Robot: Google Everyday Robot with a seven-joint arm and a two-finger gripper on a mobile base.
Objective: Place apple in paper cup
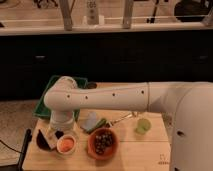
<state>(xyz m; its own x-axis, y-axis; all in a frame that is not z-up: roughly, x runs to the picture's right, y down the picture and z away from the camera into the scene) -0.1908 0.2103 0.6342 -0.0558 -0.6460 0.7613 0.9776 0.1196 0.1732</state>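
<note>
A kitchen-like or break-room setting is suggested. A wooden table (130, 152) is seen against a long run of dark cabinets (125, 62) topped by a pale counter (150, 29), with window frames (127, 12) above it. Tableware is laid out: an orange bowl (102, 143) of dark berries, a light green cup (143, 125), a green tray (47, 102). The gripper (54, 134) is held low over the table's left end, beside the paper cup (66, 144) with the apple (66, 144) in it.
</note>
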